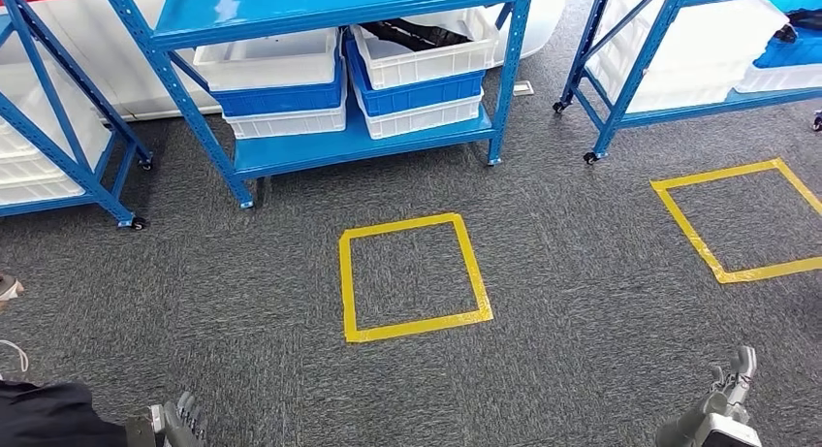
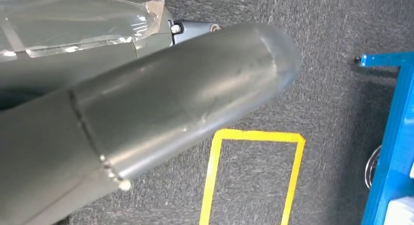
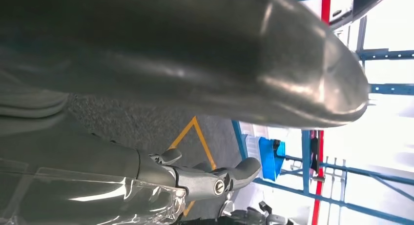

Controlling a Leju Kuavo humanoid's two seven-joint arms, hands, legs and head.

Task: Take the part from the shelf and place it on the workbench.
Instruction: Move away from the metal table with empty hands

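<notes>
Grey carpet [image 1: 242,302] covers the floor ahead of me, with blue racks standing along its far edge. At far left, a blue rack [image 1: 58,146] on small wheels holds white bins. A dark sleeve [image 1: 48,416] and a bit of a shoe of a person show at the lower left corner. My left hand [image 1: 179,420] hangs low beside that sleeve; its fingers are apart and grasp nothing. Straight ahead stands the middle shelf [image 1: 359,142], carrying two stacks of white and blue bins side by side. The right-hand stack's top bin [image 1: 426,54] contains a dark part [image 1: 412,30], too small to tell its shape. On the carpet in front of this shelf lies a square of yellow tape [image 1: 415,275], well apart from both hands. Further right lies a second yellow square [image 1: 742,219], cut by the picture edge, in front of another blue rack [image 1: 698,103] with more bins. My right hand [image 1: 732,384] hangs at lower right, fingers loosely extended and apart, grasping nothing.
</notes>
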